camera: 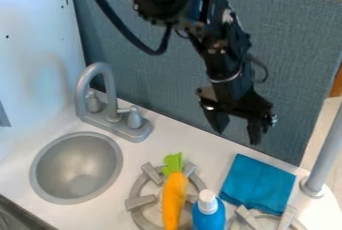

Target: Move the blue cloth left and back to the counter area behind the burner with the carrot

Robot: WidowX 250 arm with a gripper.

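Note:
The black gripper (236, 130) hangs high in front of the blue-grey back panel, its two fingers parted with nothing between them. Below it and slightly to the right, a folded blue cloth (257, 183) lies on the white counter. An orange toy carrot (174, 199) with a green top rests on the left burner, its leafy end toward the back. Beside the carrot on its right stands a blue bottle (209, 218) with a white cap, cut off by the lower edge of the view. The gripper touches none of these.
A round grey sink (76, 168) is set into the counter at left, with a grey faucet (112, 105) behind it. Grey burner grates (141, 202) are at the front, another at lower right. A grey post (326, 156) rises at the right edge, and the back panel (294, 74) stands behind.

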